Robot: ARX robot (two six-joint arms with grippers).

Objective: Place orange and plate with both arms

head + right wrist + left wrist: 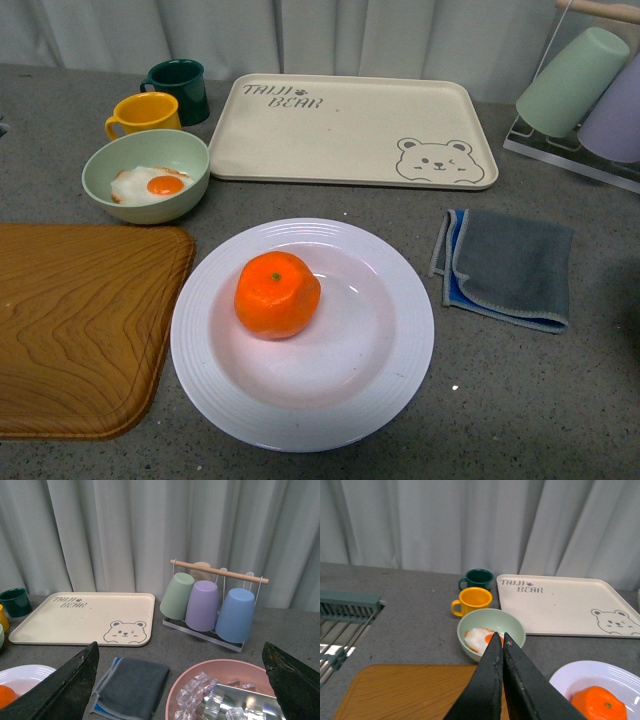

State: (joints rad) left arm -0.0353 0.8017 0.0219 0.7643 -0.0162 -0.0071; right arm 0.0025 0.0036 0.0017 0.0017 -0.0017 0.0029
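Two grippers, both empty: our left gripper (500, 639) is pinched closed, our right gripper (180, 647) is spread wide. We see the orange (277, 293) sitting in the white plate (405, 375), which lies between the wooden tray (80, 330) and the grey cloth (510, 265).

Orange (277, 293) on plate (400, 380), board (80, 330) left, cloth (505, 265) right, tray (350, 130) behind.

You see the orange (277, 294) sitting in the white plate (390, 390) on the grey tabletop (560, 400). A wooden board (80, 330) lies just to its left. Behind stand a green bowl (185, 160) holding a fried egg (150, 185), a yellow mug (145, 113), a dark green mug (178, 88) and a bear tray (350, 130). A folded grey cloth (510, 265) lies to the right.
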